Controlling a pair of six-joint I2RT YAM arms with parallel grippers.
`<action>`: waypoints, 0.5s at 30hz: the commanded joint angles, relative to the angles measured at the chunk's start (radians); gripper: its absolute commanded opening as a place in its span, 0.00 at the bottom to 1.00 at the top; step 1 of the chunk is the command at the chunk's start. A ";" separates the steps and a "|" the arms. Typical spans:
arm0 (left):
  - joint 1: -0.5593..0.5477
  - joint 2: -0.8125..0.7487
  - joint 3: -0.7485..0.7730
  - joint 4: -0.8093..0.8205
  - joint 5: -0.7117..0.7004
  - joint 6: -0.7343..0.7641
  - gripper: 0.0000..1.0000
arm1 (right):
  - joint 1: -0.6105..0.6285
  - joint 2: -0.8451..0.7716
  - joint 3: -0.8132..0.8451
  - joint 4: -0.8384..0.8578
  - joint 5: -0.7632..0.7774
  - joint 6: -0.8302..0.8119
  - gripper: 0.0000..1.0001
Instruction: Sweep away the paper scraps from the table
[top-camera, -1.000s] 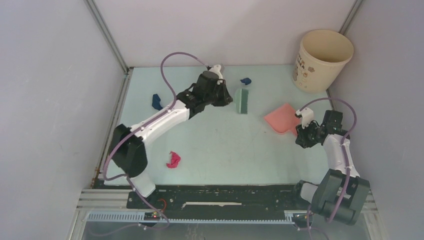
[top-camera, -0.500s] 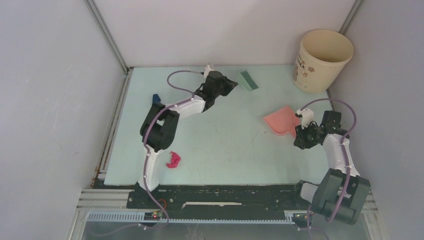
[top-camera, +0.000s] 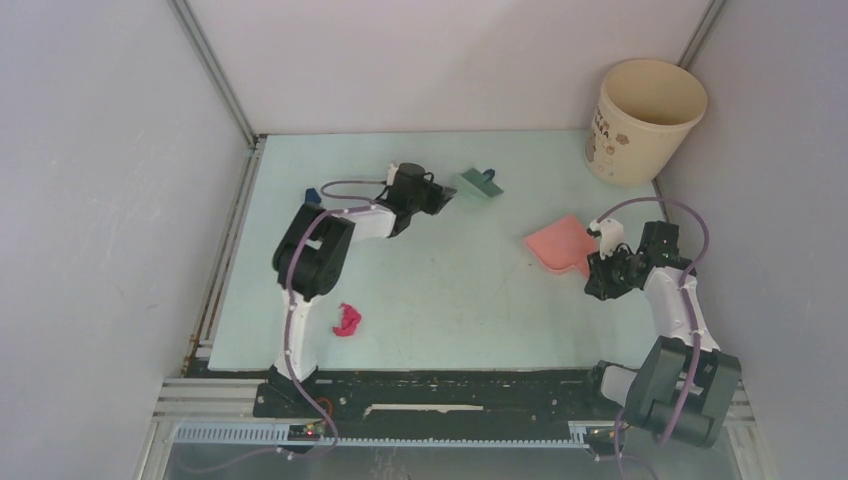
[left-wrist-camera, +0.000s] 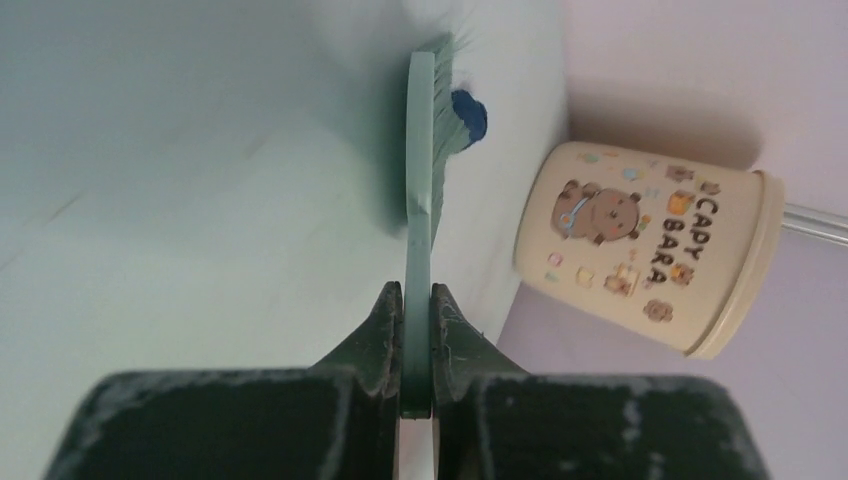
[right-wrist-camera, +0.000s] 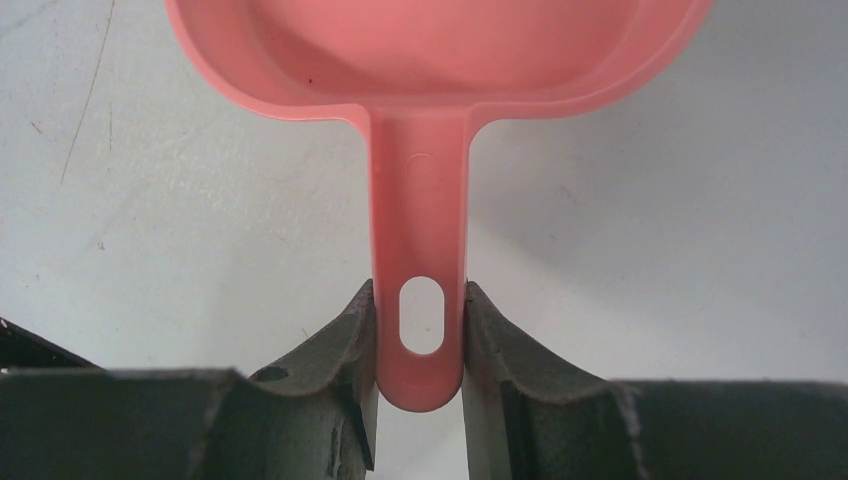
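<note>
Left jaws clamp the green brush (left-wrist-camera: 419, 200), a blue paper scrap (left-wrist-camera: 468, 115) touching its bristles just beyond them; right jaws clamp the handle of the pink dustpan (right-wrist-camera: 430, 70); a magenta scrap (top-camera: 347, 319) lies on the worktop (top-camera: 470, 300), well apart from both.

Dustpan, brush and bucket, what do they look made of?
Dustpan: likely moulded plastic, smooth pink, slight sheen, punched hang hole. Brush: probably plastic, matte green back with fine bristles. Bucket: cream, printed cartoon; paper or plastic, can't tell.
</note>
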 joint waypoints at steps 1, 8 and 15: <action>0.004 -0.376 -0.353 -0.032 0.047 0.009 0.00 | 0.021 -0.012 0.001 -0.036 0.017 -0.066 0.00; 0.006 -0.819 -0.845 -0.079 0.165 0.051 0.00 | 0.109 -0.047 0.012 -0.096 0.080 -0.128 0.00; 0.003 -1.264 -0.875 -0.561 0.152 0.384 0.00 | 0.298 -0.136 0.012 -0.237 0.161 -0.221 0.00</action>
